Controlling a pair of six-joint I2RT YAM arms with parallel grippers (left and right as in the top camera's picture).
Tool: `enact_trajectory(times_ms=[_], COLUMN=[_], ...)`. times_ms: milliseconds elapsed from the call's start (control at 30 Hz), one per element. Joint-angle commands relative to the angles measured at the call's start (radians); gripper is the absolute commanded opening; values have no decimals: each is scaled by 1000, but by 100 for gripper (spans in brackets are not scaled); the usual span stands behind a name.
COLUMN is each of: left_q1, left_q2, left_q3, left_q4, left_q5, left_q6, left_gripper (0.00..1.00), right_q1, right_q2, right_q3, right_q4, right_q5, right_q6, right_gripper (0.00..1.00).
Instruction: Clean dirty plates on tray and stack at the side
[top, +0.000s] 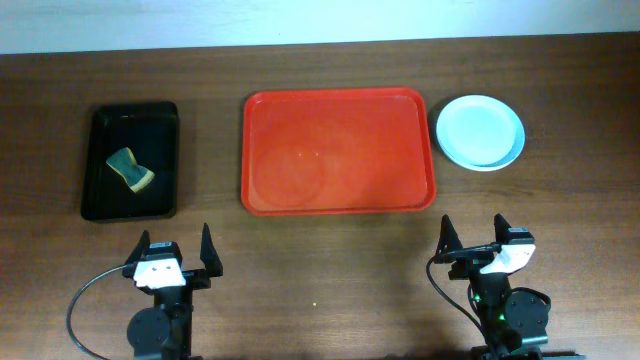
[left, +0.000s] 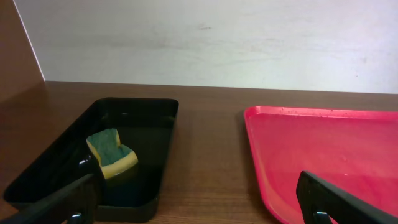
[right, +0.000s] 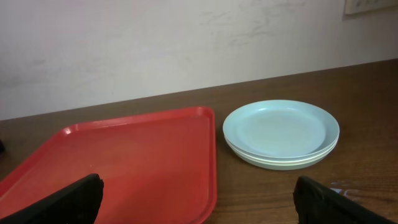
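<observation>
The red tray (top: 338, 150) lies at the table's middle with nothing on it; it also shows in the left wrist view (left: 323, 149) and the right wrist view (right: 124, 162). The plates (top: 480, 131) sit in one stack on the table just right of the tray, a pale blue-green one on top; the right wrist view (right: 281, 132) shows the stacked rims. My left gripper (top: 177, 252) is open and empty near the front edge, in the left wrist view (left: 199, 214) too. My right gripper (top: 473, 235) is open and empty at the front right, also in its own view (right: 199, 208).
A black tray (top: 131, 161) at the left holds a green and yellow sponge (top: 130, 169), also in the left wrist view (left: 111, 152). A pale wall runs behind the table's far edge.
</observation>
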Motion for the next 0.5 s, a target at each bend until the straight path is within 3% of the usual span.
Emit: enact_trajectory(times_ms=[0,200,367,467], left_q1=[-6,-6,-6,-6], left_q2=[-6,-6,-6,-6], left_q3=[-6,-6,-6,-6], left_q4=[-2,-2,-2,-2], left_q5=[-7,-6,-7,-6], left_q6=[-10,-10,-10,-10], left_gripper=[99,99,99,100], right_q1=[-4,-4,-5,-5], right_q2=[-8,-8,-8,-8], right_q3=[-7,-7,-7,-7], right_q4=[-5,-3,-6,-6], right_q5=[11,35,23,24], right_q6=[-10,-11,-243,-273], right_gripper=[99,99,99,99])
